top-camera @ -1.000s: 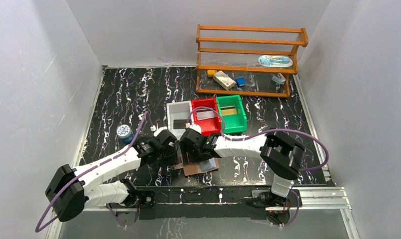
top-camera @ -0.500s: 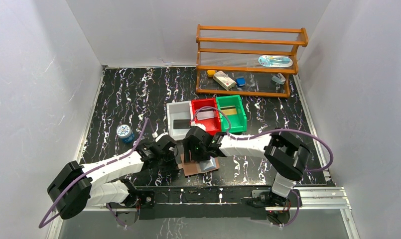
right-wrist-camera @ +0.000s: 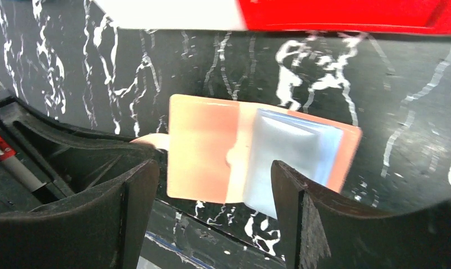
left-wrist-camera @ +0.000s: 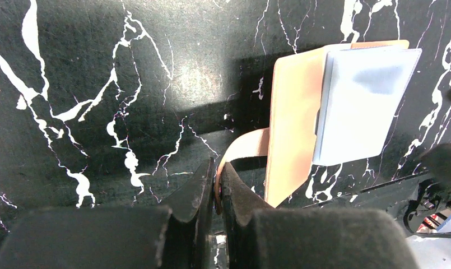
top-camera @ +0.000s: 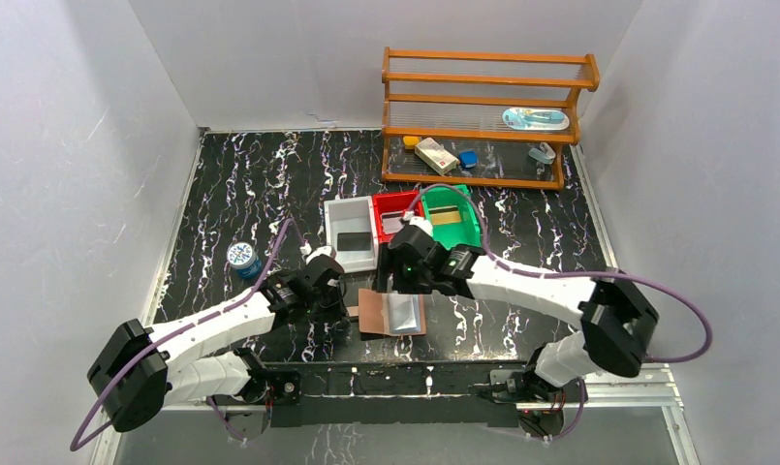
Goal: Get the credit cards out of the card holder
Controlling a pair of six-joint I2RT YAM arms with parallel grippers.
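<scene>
The card holder is a tan-brown wallet lying open, its left half raised, near the table's front edge. A pale blue-grey panel covers its right half; I cannot tell card from pocket lining. The wallet also shows in the left wrist view and the right wrist view. My left gripper is shut on the wallet's strap tab at its left side. My right gripper hovers just above the wallet's far edge, open and empty, with its fingers straddling the wallet in its wrist view.
Behind the wallet stand a white bin, a red bin and a green bin, each with a flat card-like item inside. A blue-capped jar is at the left. A wooden rack stands at the back right.
My right gripper lifted off the wallet and moved back and right, its arm swinging outward. The wallet now lies tilted and more exposed. My left gripper closed on the strap.
</scene>
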